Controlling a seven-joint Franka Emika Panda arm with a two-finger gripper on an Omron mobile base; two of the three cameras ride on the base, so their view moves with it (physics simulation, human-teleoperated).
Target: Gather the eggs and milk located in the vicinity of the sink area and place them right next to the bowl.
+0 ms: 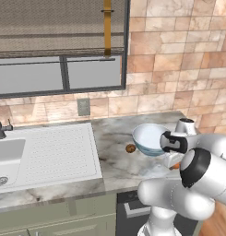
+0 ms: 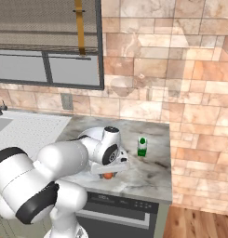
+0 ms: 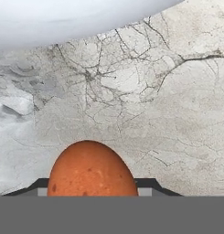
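My gripper (image 3: pixel 93 188) is shut on the brighter orange-brown egg (image 3: pixel 91 169), which hangs low over the marble counter just in front of the bowl (image 3: pixel 63 18). From the left base the pale blue-white bowl (image 1: pixel 149 137) stands on the counter right of the sink (image 1: pixel 50 154), with the dark brown egg (image 1: pixel 130 148) against its left side. The held egg (image 2: pixel 108 175) peeks out under the hand (image 2: pixel 110 165). The milk, a small white bottle with a green cap (image 2: pixel 142 147), stands upright to the right of the hand.
The dark faucet (image 1: pixel 0 125) rises at the sink's far left. A tiled wall with an outlet (image 1: pixel 83 107) backs the counter (image 1: pixel 114 166). The counter ends at its front edge near the hand, above a dark oven front (image 2: pixel 120 211).
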